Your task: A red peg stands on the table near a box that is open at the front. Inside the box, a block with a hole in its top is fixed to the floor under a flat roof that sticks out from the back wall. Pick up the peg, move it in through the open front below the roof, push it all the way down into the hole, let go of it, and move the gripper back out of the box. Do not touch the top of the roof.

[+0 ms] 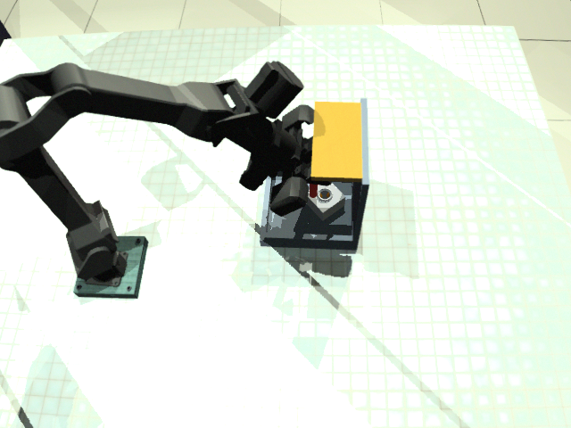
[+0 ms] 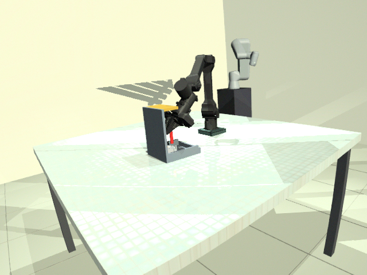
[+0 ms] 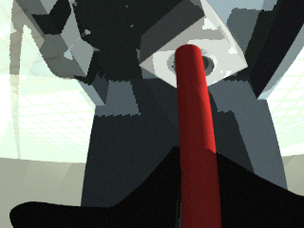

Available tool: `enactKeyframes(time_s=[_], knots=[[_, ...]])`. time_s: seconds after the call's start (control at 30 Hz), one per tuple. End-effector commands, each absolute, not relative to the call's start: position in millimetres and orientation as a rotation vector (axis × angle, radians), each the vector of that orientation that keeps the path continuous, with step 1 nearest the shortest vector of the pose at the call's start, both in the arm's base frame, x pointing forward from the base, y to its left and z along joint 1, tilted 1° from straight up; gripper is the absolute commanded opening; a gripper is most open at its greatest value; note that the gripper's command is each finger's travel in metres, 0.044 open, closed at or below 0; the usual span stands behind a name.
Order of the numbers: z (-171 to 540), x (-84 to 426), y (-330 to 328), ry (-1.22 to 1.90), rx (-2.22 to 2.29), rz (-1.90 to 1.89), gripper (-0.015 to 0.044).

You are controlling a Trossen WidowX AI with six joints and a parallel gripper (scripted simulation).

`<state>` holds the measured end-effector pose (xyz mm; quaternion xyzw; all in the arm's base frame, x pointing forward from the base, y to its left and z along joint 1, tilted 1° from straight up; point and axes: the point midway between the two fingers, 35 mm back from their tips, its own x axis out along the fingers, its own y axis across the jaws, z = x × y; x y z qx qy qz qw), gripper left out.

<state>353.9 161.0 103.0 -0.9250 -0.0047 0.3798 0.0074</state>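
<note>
The red peg point(image 1: 313, 190) point(image 2: 171, 137) point(image 3: 195, 119) stands nearly upright in my gripper point(image 1: 317, 180) point(image 2: 168, 130) point(image 3: 189, 154), which is shut on its upper part. The fingers are inside the box point(image 1: 364, 138) point(image 2: 154, 133) point(image 3: 114, 142), below the level of the yellow roof point(image 1: 338, 138) point(image 2: 161, 107). The block point(image 1: 337, 194) point(image 2: 172, 148) point(image 3: 228, 59) has a round hole point(image 1: 324, 194) point(image 3: 207, 64) in its top. The peg's lower end appears just above the block and covers the hole's left part in the wrist view. Its exact height above the block is unclear.
The roof's front edge is close to the gripper body in the top view. The box has low side walls point(image 2: 185, 153) and a tall back wall. The arm's green base plate point(image 1: 138, 271) point(image 2: 219, 131) stands apart from the box. Another grey arm point(image 2: 243, 69) stands in the background.
</note>
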Motion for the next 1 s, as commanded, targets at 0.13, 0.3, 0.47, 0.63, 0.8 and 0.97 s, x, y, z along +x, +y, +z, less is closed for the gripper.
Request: enactKeyframes(time_s=[0.13,0.3,0.47,0.63,0.8,0.97], knots=[[105.4,359.2,162.4,-0.025,-2.895,1.18,0.0],[105.5,361.4,162.5,-0.025,-2.895,1.179,0.0],[105.6,363.4,162.8,-0.026,-2.895,1.179,0.0],[105.6,365.4,163.2,-0.026,-2.895,1.179,0.0],[105.7,367.2,163.8,-0.026,-2.895,1.179,0.0],[105.8,369.0,164.5,-0.026,-2.895,1.179,0.0]])
